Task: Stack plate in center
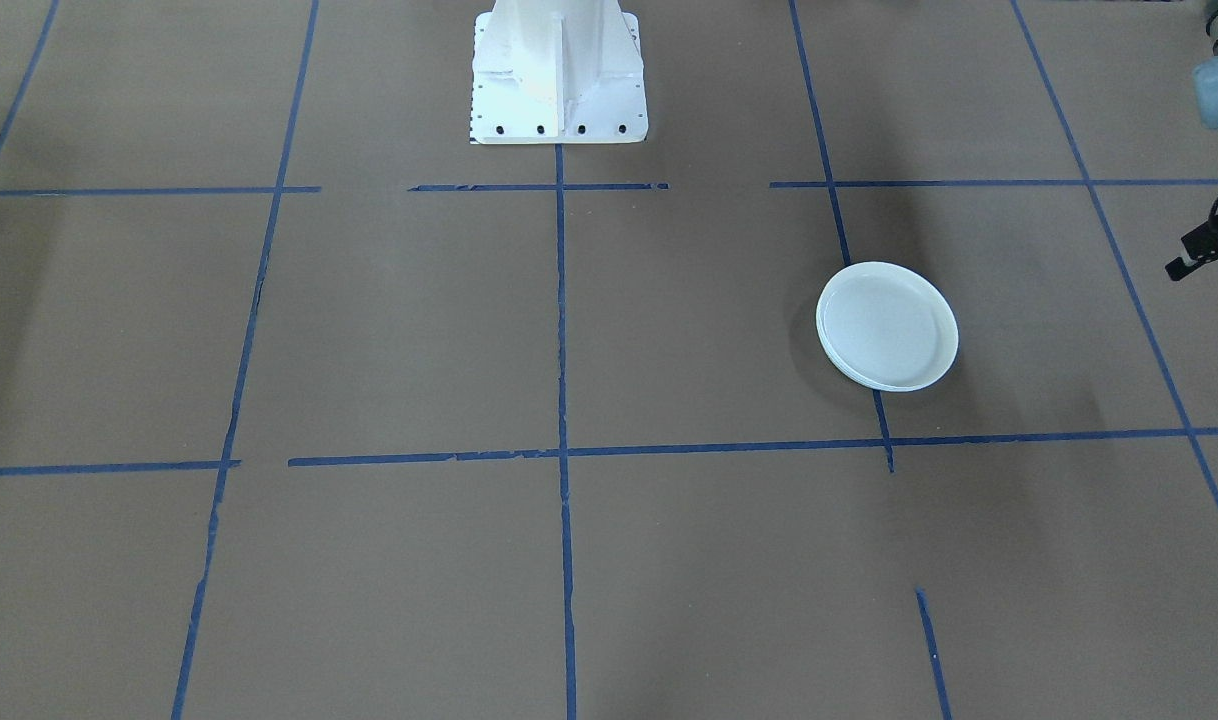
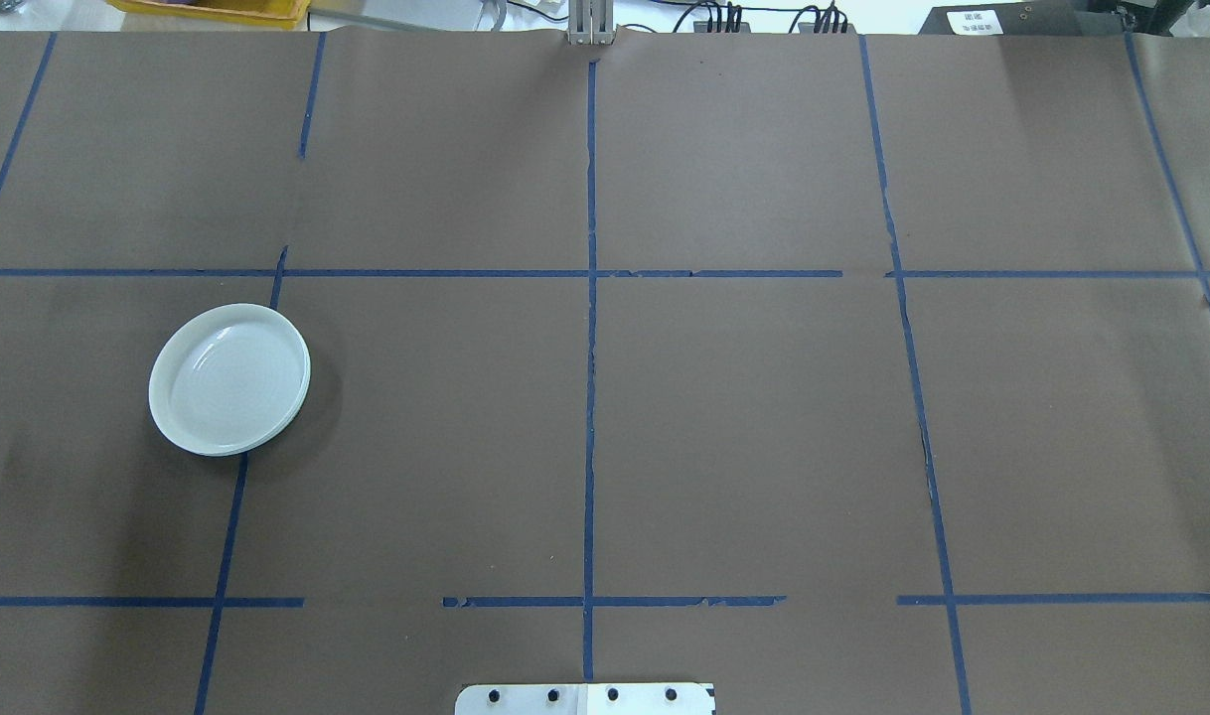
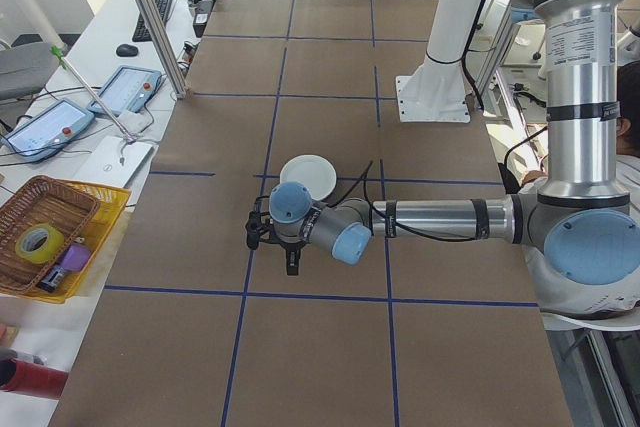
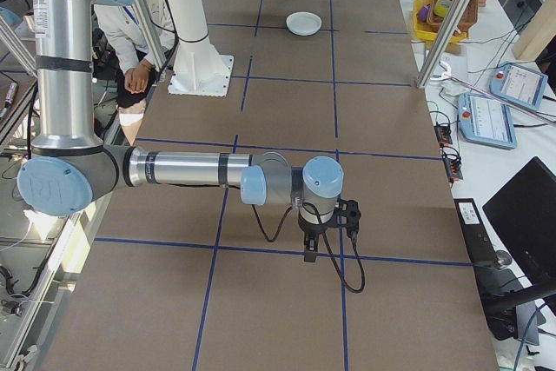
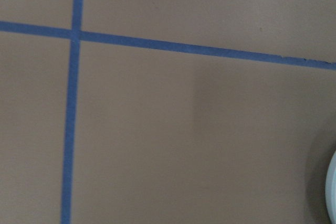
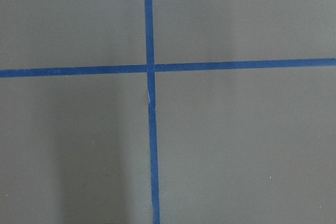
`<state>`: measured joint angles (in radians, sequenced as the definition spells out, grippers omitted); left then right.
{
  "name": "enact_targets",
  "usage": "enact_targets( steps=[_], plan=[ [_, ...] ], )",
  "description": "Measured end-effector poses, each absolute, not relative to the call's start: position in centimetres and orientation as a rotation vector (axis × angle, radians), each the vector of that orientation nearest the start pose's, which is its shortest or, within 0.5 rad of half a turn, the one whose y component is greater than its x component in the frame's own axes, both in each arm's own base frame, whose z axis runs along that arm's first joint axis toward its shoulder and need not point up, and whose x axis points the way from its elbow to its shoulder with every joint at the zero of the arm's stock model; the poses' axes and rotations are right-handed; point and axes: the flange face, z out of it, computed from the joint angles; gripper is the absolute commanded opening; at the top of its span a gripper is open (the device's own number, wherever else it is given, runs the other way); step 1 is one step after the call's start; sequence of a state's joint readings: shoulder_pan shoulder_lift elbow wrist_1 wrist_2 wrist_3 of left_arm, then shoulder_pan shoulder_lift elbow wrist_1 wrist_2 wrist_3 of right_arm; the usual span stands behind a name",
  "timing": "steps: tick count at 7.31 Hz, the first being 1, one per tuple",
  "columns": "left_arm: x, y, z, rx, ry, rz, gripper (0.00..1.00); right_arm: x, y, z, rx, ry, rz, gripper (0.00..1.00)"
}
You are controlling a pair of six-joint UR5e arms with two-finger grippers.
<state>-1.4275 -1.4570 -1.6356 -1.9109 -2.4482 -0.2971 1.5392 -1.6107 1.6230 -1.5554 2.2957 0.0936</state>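
A stack of pale plates (image 2: 229,379) sits on the brown tabletop (image 2: 744,427), on the robot's left side, straddling a blue tape line (image 2: 235,497); the top plate shows faint concentric rings inside in the overhead view, and rims of others peek out beneath it on one side; the smooth pale blue plate cannot be told apart within the stack; in the front-facing view the same stack (image 1: 887,326) lies right of centre, over a tape line, apart from the white robot base (image 1: 557,70); the left end effector (image 3: 290,265) hangs over the tabletop near the stack, well outside of it and holding nothing that shows; whether it is open or closed I cannot tell; its wrist camera sees tape lines and just a sliver of plate rim (image 5: 332,192) at the edge; the right end effector (image 4: 310,254) hovers over a tape crossing far from the plates, and its opening cannot be judged either; a yellow tray with a wicker basket (image 3: 45,219) sits beside the tabletop; a seated person (image 4: 139,32) shows behind the base
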Motion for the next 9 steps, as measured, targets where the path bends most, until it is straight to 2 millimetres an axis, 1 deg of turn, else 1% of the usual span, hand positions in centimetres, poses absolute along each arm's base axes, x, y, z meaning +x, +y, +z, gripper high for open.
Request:
enact_targets(
  steps=[1,2,3,4,6,7,9],
  plan=[
    [-2.3,-45.8,63.5,0.085,0.888,0.005,1.00,5.2,-47.9,65.4,-0.019,-0.725,0.049,1.00],
    [-4.8,-45.5,63.5,0.098,0.869,0.014,1.00,5.2,-47.9,65.4,-0.019,-0.725,0.049,1.00],
    [-6.3,-45.4,63.5,0.112,0.851,0.017,1.00,5.2,-47.9,65.4,-0.019,-0.725,0.049,1.00],
    [-7.1,-45.3,63.6,0.120,0.825,0.017,1.00,5.2,-47.9,65.4,-0.019,-0.725,0.049,1.00],
    [-8.1,-45.6,64.3,0.129,0.701,0.019,1.00,5.2,-47.9,65.4,-0.019,-0.725,0.048,1.00],
    [-8.4,-45.8,64.5,0.138,0.650,0.022,1.00,5.2,-47.9,65.4,-0.019,-0.725,0.048,1.00],
    [-8.6,-46.0,64.5,0.165,0.623,0.028,1.00,5.2,-47.9,65.4,-0.019,-0.724,0.048,1.00]
  ],
)
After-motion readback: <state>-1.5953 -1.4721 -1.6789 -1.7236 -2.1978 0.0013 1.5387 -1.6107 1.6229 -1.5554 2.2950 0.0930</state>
